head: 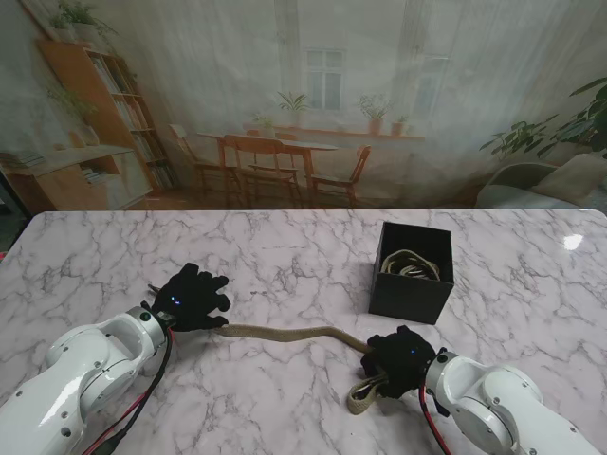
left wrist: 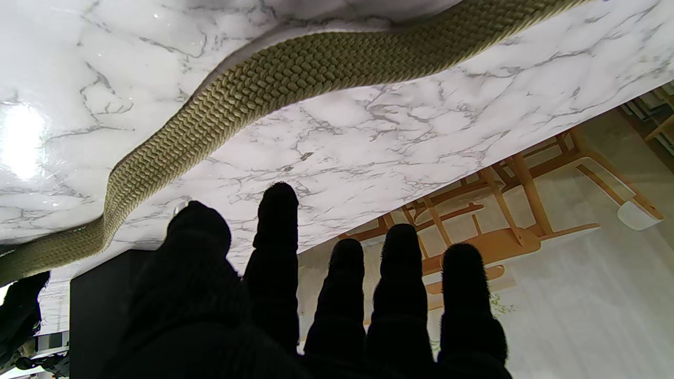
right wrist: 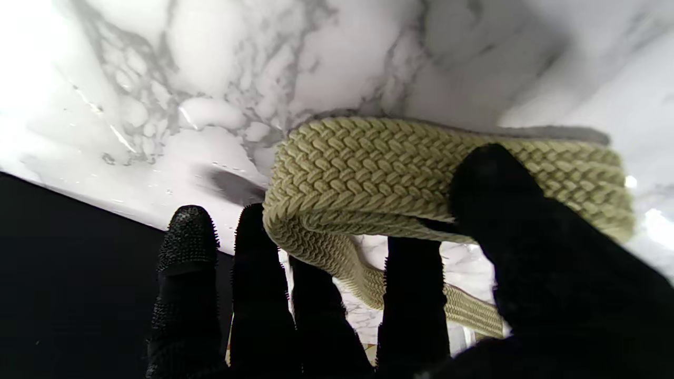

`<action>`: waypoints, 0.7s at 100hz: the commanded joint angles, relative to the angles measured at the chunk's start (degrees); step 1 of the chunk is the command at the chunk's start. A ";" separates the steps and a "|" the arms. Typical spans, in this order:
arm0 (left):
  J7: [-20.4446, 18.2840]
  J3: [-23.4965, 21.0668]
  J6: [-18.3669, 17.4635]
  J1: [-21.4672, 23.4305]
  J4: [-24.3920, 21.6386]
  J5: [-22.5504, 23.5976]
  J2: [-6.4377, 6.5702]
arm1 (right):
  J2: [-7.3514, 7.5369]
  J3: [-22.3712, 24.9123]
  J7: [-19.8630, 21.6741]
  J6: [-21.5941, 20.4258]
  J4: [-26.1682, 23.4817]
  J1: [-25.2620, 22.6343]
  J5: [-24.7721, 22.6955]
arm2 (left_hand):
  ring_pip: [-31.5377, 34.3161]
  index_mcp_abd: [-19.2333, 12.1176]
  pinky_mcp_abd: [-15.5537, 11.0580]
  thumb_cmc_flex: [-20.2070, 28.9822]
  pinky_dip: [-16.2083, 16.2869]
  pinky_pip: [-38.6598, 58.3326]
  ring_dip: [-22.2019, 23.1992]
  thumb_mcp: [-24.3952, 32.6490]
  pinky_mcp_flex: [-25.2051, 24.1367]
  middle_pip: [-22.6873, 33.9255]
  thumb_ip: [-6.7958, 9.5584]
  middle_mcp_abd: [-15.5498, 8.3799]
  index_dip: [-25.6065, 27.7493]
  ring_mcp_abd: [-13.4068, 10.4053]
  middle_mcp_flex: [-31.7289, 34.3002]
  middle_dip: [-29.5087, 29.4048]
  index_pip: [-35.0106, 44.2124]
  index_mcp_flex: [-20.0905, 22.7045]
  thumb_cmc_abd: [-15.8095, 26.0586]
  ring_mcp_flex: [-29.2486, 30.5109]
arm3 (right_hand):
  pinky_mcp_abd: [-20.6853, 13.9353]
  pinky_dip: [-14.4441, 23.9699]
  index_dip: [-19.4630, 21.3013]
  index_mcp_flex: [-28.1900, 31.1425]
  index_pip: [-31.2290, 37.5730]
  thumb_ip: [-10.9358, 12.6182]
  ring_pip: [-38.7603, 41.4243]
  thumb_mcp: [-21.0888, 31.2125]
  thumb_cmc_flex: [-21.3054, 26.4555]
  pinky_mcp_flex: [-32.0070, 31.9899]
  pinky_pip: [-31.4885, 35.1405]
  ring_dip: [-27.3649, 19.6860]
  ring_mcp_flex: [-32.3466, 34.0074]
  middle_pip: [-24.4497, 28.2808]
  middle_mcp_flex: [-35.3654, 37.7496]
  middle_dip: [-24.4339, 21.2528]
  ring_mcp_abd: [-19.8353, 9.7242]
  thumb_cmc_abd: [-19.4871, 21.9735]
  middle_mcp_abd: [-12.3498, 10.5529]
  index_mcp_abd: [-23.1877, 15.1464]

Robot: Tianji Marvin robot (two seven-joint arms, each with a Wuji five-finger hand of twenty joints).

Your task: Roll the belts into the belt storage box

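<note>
1. Nearest to me in the stand's view, the right hand sits low on the marble table, its black-gloved fingers closing around a folded loop of the woven olive belt.
2. In the right wrist view, the thumb presses on the doubled belt while the other fingers curl beneath it; the palm hides the part of the belt inside the hand.
3. A short loop of belt pokes out on the side of the right hand nearer to me; its very end is hard to make out.
4. From that hand the belt runs flat across the table to the left and goes out of sight under the left hand.
5. The left hand is released, its fingers spread and holding nothing; the belt lies on the table just past its fingertips.
6. The black storage box stands open, farther from me than the right hand and near it, with a pale coiled belt inside; its walls hide most of that coil.
7. Both white arms are cut off at the bottom corners.
8. No readable writing shows on the box, belt or gloves.
</note>
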 commanded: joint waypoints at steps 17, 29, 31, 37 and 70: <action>-1.02 0.23 0.10 0.06 -0.22 -0.15 -0.12 | -0.46 -1.20 -3.39 1.14 2.41 0.12 0.24 | -0.38 1.56 2.39 -0.55 0.24 -1.80 -0.09 -0.96 -0.96 -1.47 -0.40 1.08 0.55 0.90 0.75 0.03 -0.63 0.27 2.15 -0.09 | 1.04 -0.15 -0.07 1.83 7.83 0.28 3.97 3.03 5.91 2.73 1.80 0.60 8.91 13.47 21.55 6.36 -7.79 2.56 -10.53 -2.43; -1.13 0.34 0.04 -0.02 -0.21 -0.18 -0.11 | -0.56 -1.57 -6.85 0.63 3.68 0.38 -0.50 | -0.37 1.44 2.41 -0.57 0.25 -1.83 -0.09 -0.98 -0.98 -1.45 -0.40 1.02 0.56 0.87 0.78 0.04 -0.63 0.26 2.09 -0.07 | -2.57 1.47 0.71 0.81 5.95 0.54 5.64 3.58 7.97 5.78 4.78 2.53 13.58 15.42 30.77 11.16 -10.30 2.43 -12.29 -4.98; -1.14 0.35 0.03 -0.04 -0.21 -0.19 -0.11 | -0.59 -1.65 -7.65 0.53 3.96 0.43 -0.71 | -0.37 1.44 2.43 -0.53 0.25 -1.83 -0.08 -0.96 -0.97 -1.46 -0.40 1.03 0.56 0.86 0.75 0.04 -0.63 0.27 2.08 -0.06 | -3.15 1.72 0.72 0.32 5.16 0.54 5.97 3.65 8.09 6.34 5.32 2.75 14.34 15.70 32.16 11.58 -10.65 2.25 -12.69 -5.34; -1.14 0.38 0.01 -0.05 -0.20 -0.18 -0.11 | -0.66 -1.89 -10.40 0.01 4.96 0.66 -1.20 | -0.38 1.39 2.44 -0.54 0.25 -1.85 -0.09 -0.96 -1.00 -1.45 -0.40 1.05 0.58 0.87 0.78 0.04 -0.61 0.27 2.08 -0.08 | -4.88 2.61 0.19 -0.69 1.95 0.62 7.40 4.17 8.72 8.33 7.35 3.73 17.32 16.63 36.85 12.75 -11.93 1.62 -14.00 -6.26; -1.01 0.40 0.04 -0.08 -0.20 -0.09 -0.11 | -0.92 -3.45 -20.25 -1.22 9.06 2.24 -2.54 | -0.38 1.37 2.39 -0.36 0.28 -1.88 -0.08 -0.92 -0.99 -1.43 -0.38 1.00 0.62 0.93 0.80 0.05 -0.58 0.29 1.98 -0.10 | -6.20 3.24 -6.59 -23.41 -25.20 7.31 10.99 10.59 4.27 12.30 11.29 6.98 25.55 18.50 49.31 12.90 -14.88 3.06 -15.30 0.24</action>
